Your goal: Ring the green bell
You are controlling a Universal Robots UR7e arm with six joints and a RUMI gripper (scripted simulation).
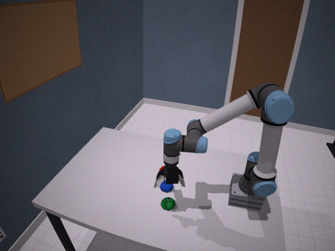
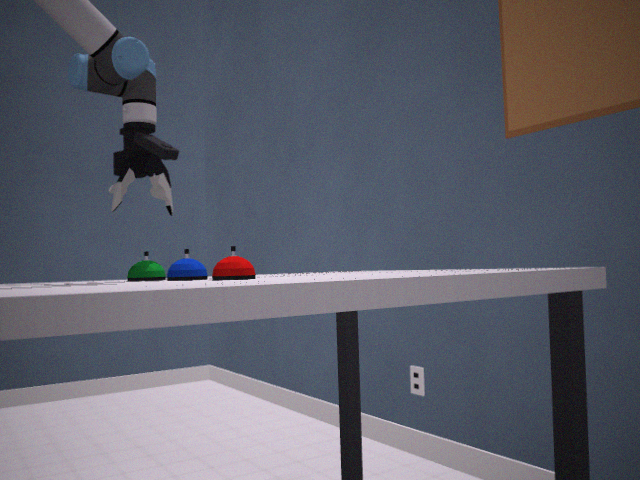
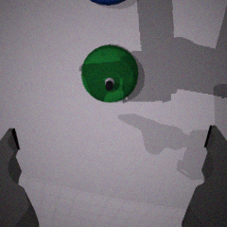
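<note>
The green bell (image 1: 167, 203) sits on the white table near its front edge, with its small button standing up. It also shows in the exterior view (image 2: 146, 270) and in the upper middle of the wrist view (image 3: 110, 74). My gripper (image 2: 141, 197) hangs open and empty well above the green bell, pointing down. In the top view the gripper (image 1: 169, 184) overlaps the blue bell (image 1: 166, 186). The fingers frame the lower corners of the wrist view.
The blue bell (image 2: 187, 269) stands right beside the green one, and the red bell (image 2: 233, 267) beside that, all in one row. The red bell (image 1: 162, 168) is mostly hidden behind the gripper. The arm's base (image 1: 247, 194) stands on the table at the right.
</note>
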